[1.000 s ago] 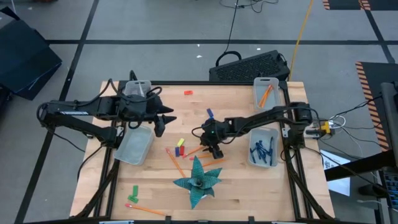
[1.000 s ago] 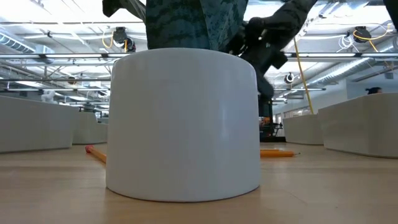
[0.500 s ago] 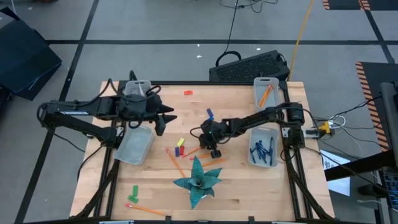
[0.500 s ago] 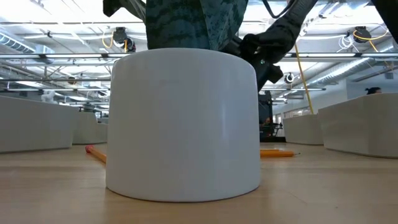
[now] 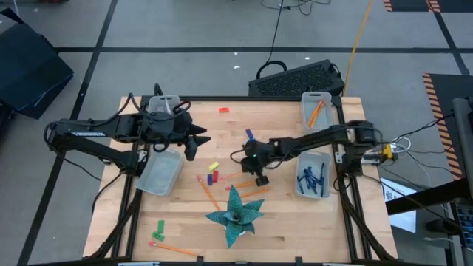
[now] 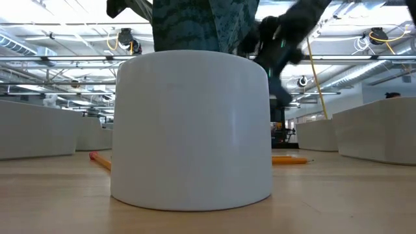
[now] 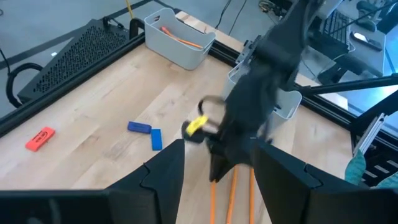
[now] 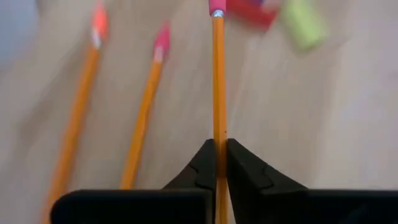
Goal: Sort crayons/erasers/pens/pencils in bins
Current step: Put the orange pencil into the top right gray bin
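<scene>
At the middle of the table, an orange pencil is sitting pinched between the two fingers of the right hand, its pink eraser end pointing away from the wrist. Two more pencils are lying loose on the wood just beside it, with a red and a yellow-green piece near their eraser ends. Out to the right, the near bin is holding a heap of dark blue pens, and the far-right bin is carrying an orange pencil of its own. Over on the left, one bin is lying just below the left hand, another is sitting at the far edge, and that hand is hanging above the wood with its fingers spread apart, gripping nothing. A teal plant in a white pot is standing toward the near edge, close to the loose pencils. Bare wood is showing along the near right corner.
</scene>
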`<state>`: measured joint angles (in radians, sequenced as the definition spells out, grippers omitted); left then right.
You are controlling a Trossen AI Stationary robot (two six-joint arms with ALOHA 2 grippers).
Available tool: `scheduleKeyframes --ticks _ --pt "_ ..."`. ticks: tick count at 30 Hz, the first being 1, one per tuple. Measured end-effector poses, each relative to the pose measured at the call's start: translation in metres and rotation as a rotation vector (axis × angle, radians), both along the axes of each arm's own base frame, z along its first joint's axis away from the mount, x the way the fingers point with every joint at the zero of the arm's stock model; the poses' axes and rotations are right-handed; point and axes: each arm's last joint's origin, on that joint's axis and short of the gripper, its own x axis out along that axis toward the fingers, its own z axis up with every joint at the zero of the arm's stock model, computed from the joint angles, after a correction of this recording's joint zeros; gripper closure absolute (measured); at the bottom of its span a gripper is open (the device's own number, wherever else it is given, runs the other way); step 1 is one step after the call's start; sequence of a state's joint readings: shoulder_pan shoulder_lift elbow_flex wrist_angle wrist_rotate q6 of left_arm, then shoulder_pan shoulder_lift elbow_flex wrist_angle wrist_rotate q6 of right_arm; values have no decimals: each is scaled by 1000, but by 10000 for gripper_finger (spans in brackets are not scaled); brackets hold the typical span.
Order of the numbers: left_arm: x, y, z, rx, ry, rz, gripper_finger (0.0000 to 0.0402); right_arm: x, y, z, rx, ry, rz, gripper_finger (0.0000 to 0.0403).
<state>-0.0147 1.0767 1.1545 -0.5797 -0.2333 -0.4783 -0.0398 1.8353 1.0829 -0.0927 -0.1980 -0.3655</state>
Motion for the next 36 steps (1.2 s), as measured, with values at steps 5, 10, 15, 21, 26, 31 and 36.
scheduleKeyframes --ticks 5,10,15,21,26,31,36 --pt "0 0 0 7 1 3 215 -23 -1 57 4 -52 -149 386" --pt "0 2 1 21 -9 32 215 -64 -16 114 -11 -117 -512 386" --pt "2 2 4 14 -43 42 215 -123 -37 153 64 -164 -1022 386" --pt "5 3 11 64 -110 21 215 -202 -59 162 215 -59 -1660 387" --pt "6 8 15 103 -147 28 215 -234 -77 161 210 -73 -1988 387" --pt "5 10 14 105 -129 31 215 -237 -102 136 330 -167 -2170 387" --pt "4 3 8 80 -70 -50 215 -238 -133 101 551 -283 -2332 387"
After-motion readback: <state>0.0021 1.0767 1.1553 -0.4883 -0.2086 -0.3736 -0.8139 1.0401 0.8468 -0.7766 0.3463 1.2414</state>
